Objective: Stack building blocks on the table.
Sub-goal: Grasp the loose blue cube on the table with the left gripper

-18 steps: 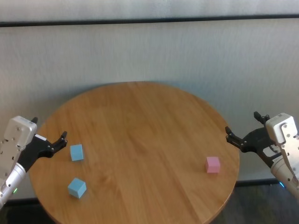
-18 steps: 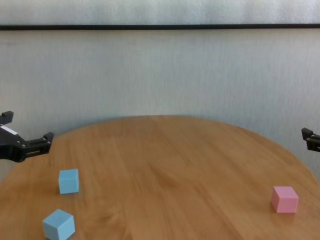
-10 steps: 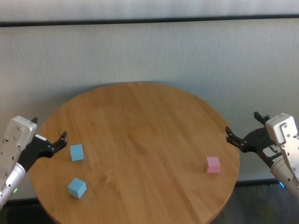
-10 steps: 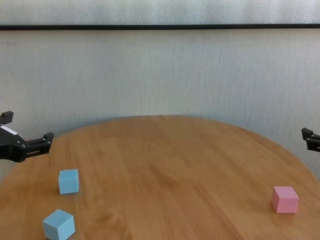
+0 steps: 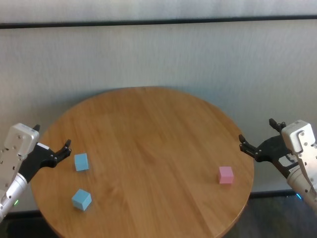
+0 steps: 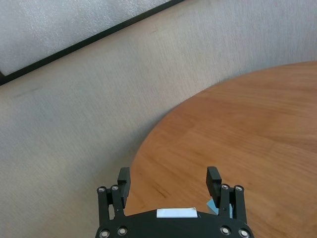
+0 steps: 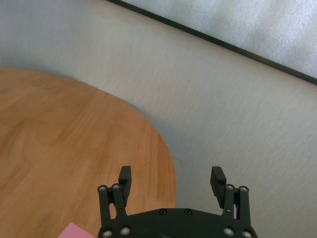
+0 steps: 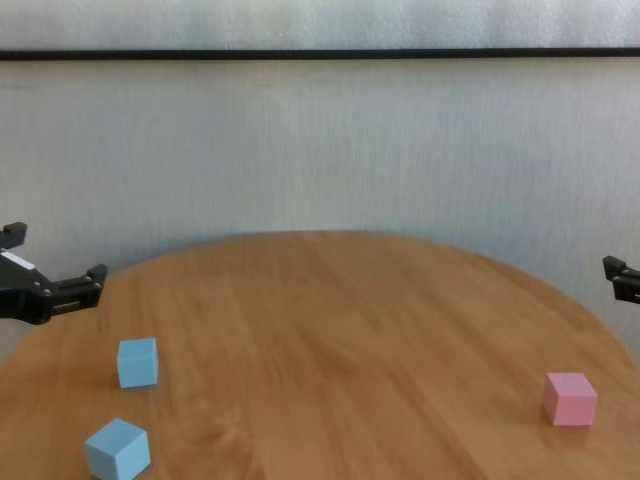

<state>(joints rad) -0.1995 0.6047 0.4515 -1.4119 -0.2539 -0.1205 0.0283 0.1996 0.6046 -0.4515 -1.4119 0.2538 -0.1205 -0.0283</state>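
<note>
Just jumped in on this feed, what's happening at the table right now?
Nothing is stacked or held yet. Two light blue blocks lie apart on the left of the round table, the pink block on the right. The left gripper and right gripper hover open at the table's edges, each near its side's blocks.

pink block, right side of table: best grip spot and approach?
Take the pink block across two opposite upright faces, coming straight down from above. It sits flat and alone on the table, so every side is free. The right pincer, open at the table's right edge, is nearest; the left pincer is by the blue blocks.
</note>
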